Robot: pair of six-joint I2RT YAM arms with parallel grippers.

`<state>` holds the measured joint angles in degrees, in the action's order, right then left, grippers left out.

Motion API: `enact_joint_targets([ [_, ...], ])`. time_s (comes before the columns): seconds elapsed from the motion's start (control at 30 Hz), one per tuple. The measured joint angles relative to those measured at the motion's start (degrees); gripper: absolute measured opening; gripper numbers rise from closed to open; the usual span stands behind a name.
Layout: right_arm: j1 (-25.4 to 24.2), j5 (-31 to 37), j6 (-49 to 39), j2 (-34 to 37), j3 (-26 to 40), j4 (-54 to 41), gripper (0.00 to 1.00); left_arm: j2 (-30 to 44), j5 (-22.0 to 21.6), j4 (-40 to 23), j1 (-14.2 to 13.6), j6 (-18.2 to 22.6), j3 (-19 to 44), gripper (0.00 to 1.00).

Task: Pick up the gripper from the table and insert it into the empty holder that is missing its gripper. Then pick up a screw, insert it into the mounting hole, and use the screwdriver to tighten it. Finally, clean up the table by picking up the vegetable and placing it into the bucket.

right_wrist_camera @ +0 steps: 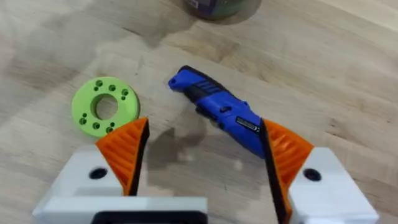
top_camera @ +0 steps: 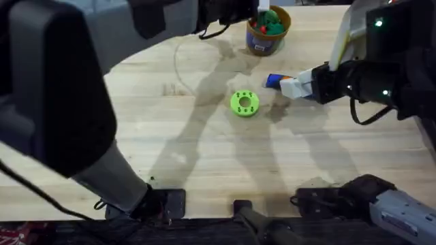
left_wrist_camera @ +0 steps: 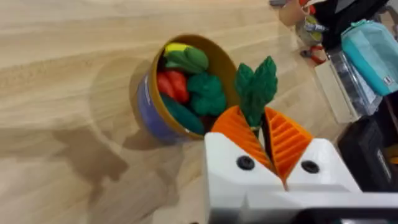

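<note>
1. The left claw (left_wrist_camera: 268, 146) is clenched on the vegetable (left_wrist_camera: 256, 90), its orange ribbed pads (left_wrist_camera: 239, 132) pinching the dark-green leafy piece, whose top sticks up above them.
2. In the left wrist view the held vegetable hangs just beside the bucket (left_wrist_camera: 152, 115), over its near rim, above the tabletop (left_wrist_camera: 68, 56).
3. The bucket (top_camera: 267, 42) stands near the far edge of the tabletop (top_camera: 204, 150), with red and green toy food showing inside.
4. The right claw (right_wrist_camera: 202, 155) is released, its orange pads (right_wrist_camera: 127, 149) spread wide apart, and it hovers over a blue screwdriver (right_wrist_camera: 217, 109) lying on the wood.
5. In the overhead view the screwdriver (top_camera: 274, 80) lies toward the right side of the tabletop, between the bucket and the right claw (top_camera: 293, 87).
6. A lime-green disc (top_camera: 244, 103) with holes lies flat near the middle of the tabletop, just beside the screwdriver and apart from it.
</note>
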<state>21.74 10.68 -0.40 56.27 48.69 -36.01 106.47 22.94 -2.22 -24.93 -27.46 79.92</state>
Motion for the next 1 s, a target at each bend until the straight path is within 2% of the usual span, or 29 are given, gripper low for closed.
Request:
enact_joint_targets([
  [0.4, 0.0, 0.0, 0.0, 0.0, 0.0, 0.0, 0.971, 8.4, -2.2, 12.6, 0.0, -3.0, 1.0, 0.025],
  [0.5, 0.0, 0.0, 0.0, 0.0, 0.0, 0.0, 0.971, 9.9, -2.7, 14.1, 0.0, -3.2, 1.0, 0.025],
  [0.53, 0.0, 0.0, 0.0, 0.0, 0.0, 0.0, 0.971, 10.2, -2.8, 14.1, 0.0, -3.4, 1.0, 0.052],
  [0.57, 0.0, 0.0, 0.0, 0.0, 0.0, 0.0, 0.971, 10.4, -2.9, 14.1, 0.0, -3.3, 1.0, 0.152],
  [0.6, 0.0, 0.0, 0.0, 0.0, 0.0, 0.0, 0.971, 10.6, -3.0, 14.0, 0.0, -3.5, 1.0, 0.295],
  [0.73, 0.0, 0.0, 0.0, 0.0, 0.0, 0.0, 0.971, 10.7, -3.1, 14.0, 0.0, -3.7, 1.0, 0.913],
  [0.8, 0.0, 0.0, 0.0, 0.0, 0.0, 0.0, 0.971, 10.7, -3.0, 13.8, 0.0, -3.8, 1.0, 0.978],
  [0.93, 0.0, 0.0, 0.0, 0.9, 0.0, 0.0, 0.971, 10.2, -3.1, 13.0, 0.0, -2.6, 1.0, 0.984],
  [1.0, 0.0, 0.0, 0.0, 1.9, 0.0, 0.0, 0.971, 8.8, -3.1, 10.4, 0.0, -1.0, 1.0, 0.984],
])
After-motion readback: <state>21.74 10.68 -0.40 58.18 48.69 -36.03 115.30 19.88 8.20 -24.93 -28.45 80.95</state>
